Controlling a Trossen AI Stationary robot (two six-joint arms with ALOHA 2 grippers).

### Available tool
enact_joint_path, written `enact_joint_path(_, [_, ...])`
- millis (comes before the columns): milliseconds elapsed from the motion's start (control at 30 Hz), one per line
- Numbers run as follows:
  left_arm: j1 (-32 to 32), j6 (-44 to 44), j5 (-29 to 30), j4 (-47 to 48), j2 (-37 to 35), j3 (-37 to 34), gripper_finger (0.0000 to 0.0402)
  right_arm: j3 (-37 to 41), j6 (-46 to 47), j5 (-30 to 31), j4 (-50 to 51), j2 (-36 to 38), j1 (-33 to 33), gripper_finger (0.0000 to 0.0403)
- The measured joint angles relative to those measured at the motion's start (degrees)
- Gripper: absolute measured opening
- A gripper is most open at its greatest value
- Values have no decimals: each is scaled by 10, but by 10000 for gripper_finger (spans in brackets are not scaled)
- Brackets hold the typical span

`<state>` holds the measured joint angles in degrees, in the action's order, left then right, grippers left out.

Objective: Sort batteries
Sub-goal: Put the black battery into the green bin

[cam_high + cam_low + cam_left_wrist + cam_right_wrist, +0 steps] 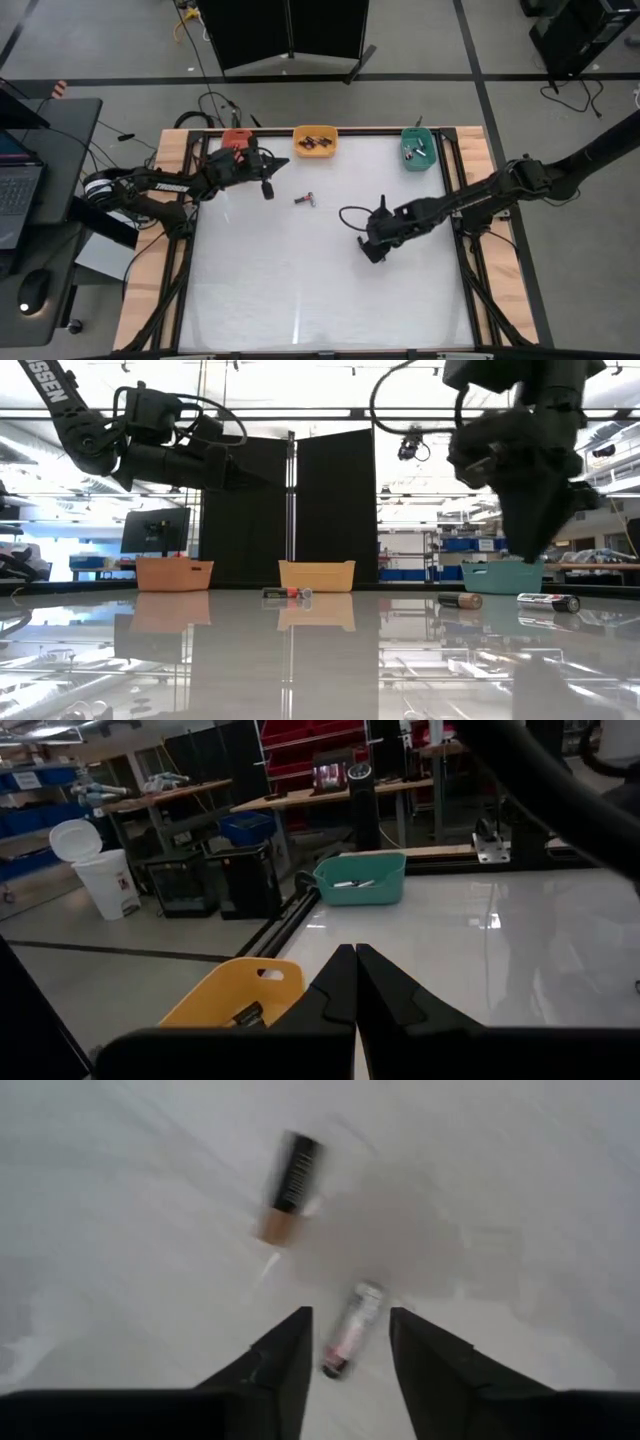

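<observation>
In the right wrist view my right gripper is open above the white table. A silvery battery with a pink band lies flat between its fingertips, apart from both. A dark battery with a copper end lies farther off. The low view shows the right gripper hanging just above these two batteries. Two more batteries lie at the table's middle. My left gripper is shut and raised near the orange bin; the left wrist view shows it holding nothing.
Three bins stand along the far edge: orange, yellow and teal, with batteries in the yellow and teal ones. The table's near half is bare white surface. Wooden rails run along the left and right sides.
</observation>
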<state>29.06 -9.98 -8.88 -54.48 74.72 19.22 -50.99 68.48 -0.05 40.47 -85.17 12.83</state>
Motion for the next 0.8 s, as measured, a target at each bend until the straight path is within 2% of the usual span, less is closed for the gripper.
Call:
enact_joint_path(200, [0,6,0,1,0,0,7,23,27,-1,10,0,7,171])
enact_joint_path(533, [0,15,-1,0,0,0,7,78,55,-12,-102,0,6,169])
enact_joint_path(800, [0,14,-1,2,0,0,7,108,65,-4,-116,0,7,159])
